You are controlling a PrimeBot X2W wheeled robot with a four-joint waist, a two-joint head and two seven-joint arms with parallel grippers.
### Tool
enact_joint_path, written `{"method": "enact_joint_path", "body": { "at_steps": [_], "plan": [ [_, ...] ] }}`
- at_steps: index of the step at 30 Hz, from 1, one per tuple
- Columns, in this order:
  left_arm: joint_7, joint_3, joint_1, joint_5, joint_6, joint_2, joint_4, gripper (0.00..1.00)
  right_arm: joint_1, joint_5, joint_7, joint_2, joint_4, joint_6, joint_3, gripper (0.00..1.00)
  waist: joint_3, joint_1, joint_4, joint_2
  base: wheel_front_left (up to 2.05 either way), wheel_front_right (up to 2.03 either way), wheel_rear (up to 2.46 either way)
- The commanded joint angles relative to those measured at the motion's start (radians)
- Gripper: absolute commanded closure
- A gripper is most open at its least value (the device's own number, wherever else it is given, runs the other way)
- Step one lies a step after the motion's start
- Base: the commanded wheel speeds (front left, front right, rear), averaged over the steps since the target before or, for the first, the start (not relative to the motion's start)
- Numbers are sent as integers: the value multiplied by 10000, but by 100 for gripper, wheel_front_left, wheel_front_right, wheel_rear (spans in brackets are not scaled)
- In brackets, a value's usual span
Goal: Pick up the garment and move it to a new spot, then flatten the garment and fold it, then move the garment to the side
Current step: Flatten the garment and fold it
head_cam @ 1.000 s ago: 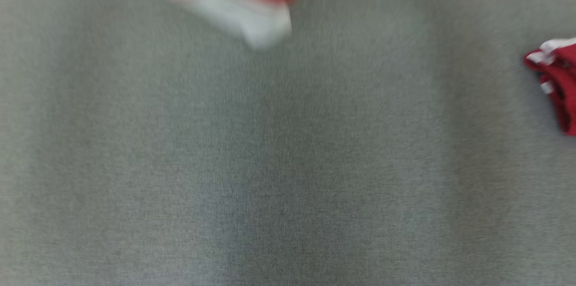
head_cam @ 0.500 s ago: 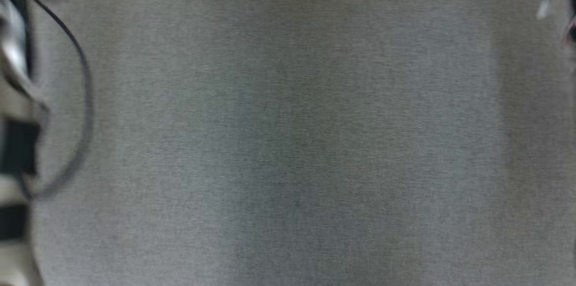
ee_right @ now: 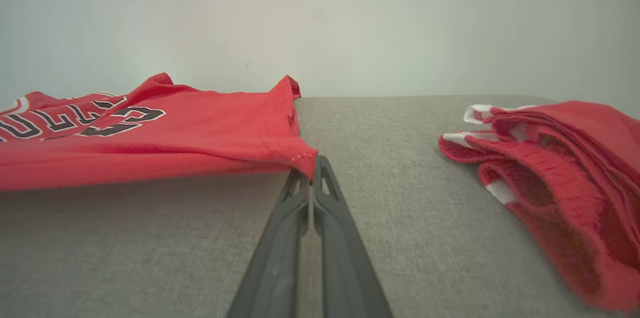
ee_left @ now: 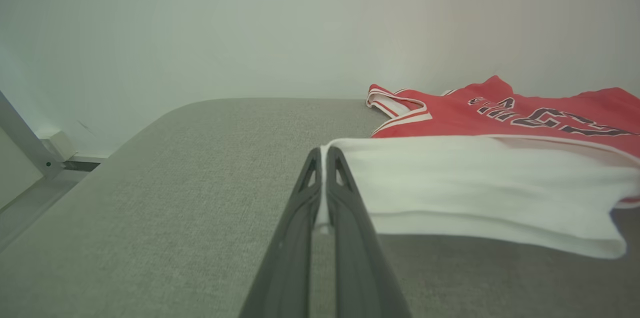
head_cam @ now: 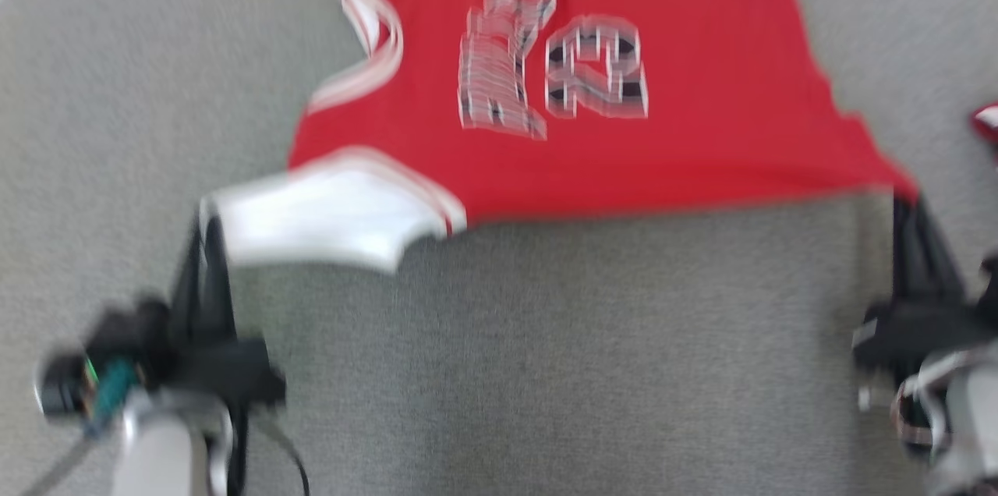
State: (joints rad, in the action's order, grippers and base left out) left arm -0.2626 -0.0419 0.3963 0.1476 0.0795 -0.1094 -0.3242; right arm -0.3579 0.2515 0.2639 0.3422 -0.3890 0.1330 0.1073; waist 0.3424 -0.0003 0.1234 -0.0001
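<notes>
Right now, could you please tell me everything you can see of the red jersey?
The jersey is a short-sleeved red top of thin, limp fabric, with white-trimmed armholes, black-and-white lettering and a white sleeve at one near corner. It lies spread, print up, on the grey padded surface, with its near edge held straight just off the padding. The left gripper has its jaws shut on the white corner, the right gripper on the red corner.

A crumpled red-and-white cloth [ee_right: 550, 168] lies on the grey fabric-covered bench [head_cam: 546, 363], toward its right side; a pale wall [ee_right: 320, 18] stands behind.
</notes>
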Motion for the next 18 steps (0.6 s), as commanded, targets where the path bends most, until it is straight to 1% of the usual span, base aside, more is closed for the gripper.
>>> {"method": "enact_joint_path", "body": {
  "at_steps": [1, 6, 10, 18],
  "plan": [
    [-29, -270, -701, -157, -8, 73, -50, 100, 664, 78, 2, -87, -14, -49, 213, 100, -1618, 3, -282, 1, 0, 0, 0],
    [-29, -596, -2300, -206, 92, 369, -263, 100, 2124, 306, 0, -523, -43, -49, 249, 100, -2595, 3, -339, 1, 0, 0, 0],
    [-29, -416, -3153, -337, 226, 494, -357, 100, 2921, 321, 2, -648, -77, -47, -3, 100, -3089, 3, -344, 1, 0, 0, 0],
    [-29, -436, -4765, -282, 392, 560, -582, 100, 4633, 456, 0, -1206, -340, -48, -217, 100, -3983, 3, -255, 1, 0, 0, 0]
  ]
}}
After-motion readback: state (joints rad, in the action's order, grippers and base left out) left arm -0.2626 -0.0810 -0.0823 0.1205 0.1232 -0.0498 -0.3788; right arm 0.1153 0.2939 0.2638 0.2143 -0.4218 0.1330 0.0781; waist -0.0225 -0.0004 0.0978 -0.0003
